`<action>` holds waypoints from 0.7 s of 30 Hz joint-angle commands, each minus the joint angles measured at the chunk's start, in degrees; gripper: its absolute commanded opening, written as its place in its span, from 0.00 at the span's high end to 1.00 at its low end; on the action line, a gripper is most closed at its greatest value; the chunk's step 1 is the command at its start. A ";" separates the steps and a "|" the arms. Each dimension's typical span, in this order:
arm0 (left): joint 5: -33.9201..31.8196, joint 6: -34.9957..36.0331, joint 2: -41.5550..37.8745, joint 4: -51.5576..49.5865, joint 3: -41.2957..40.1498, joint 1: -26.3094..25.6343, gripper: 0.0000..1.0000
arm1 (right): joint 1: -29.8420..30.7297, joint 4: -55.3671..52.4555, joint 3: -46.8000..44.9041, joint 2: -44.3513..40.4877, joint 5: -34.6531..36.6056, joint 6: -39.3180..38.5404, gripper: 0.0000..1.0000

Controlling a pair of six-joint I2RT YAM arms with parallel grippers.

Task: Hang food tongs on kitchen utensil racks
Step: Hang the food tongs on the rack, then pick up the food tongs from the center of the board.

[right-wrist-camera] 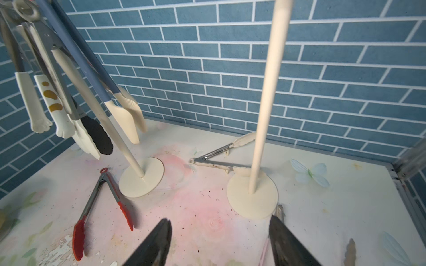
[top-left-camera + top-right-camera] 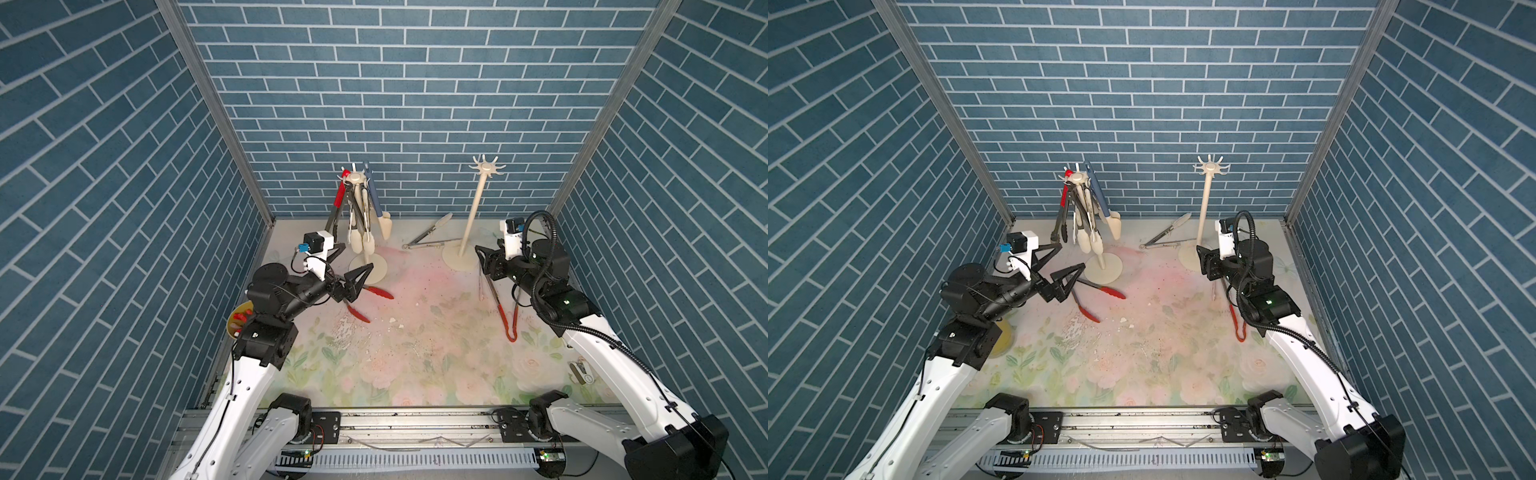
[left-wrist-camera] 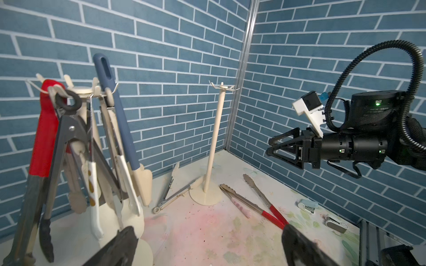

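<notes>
Several food tongs hang on the left cream rack (image 2: 356, 178), which is crowded with red, black, white and blue handles. The right rack (image 2: 471, 216) holds nothing on its hooks. Red-tipped tongs (image 2: 379, 292) lie spread on the table by the left rack's base, their hinge end under my left gripper (image 2: 351, 262), which is open and empty. My right gripper (image 1: 220, 221) is open with nothing between its fingers, in front of the right rack's base. Below it lie red-handled tongs (image 2: 500, 316) and slim pink tongs (image 3: 239, 205). White-tipped tongs (image 2: 424, 237) lie behind the right rack.
A yellow bowl (image 2: 241, 320) sits at the table's left edge beside the left arm. Two small clips (image 3: 306, 205) lie near the right wall. White crumbs (image 2: 392, 320) dot the flowered mat. Blue brick walls close in on three sides.
</notes>
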 commanded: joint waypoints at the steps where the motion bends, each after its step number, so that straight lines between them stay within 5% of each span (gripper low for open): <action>1: 0.21 2.84 3.34 0.62 3.03 -2.26 0.01 | -0.22 -5.43 -0.37 -3.33 3.75 0.94 0.32; 12: 8.04 8.30 11.81 4.76 8.77 -7.51 0.01 | -0.20 -17.00 -3.94 -7.89 -1.91 -0.93 0.35; 21: 8.75 9.90 8.31 13.18 -1.72 -7.49 0.01 | 0.38 -21.90 -2.75 -1.51 -10.15 -4.51 0.39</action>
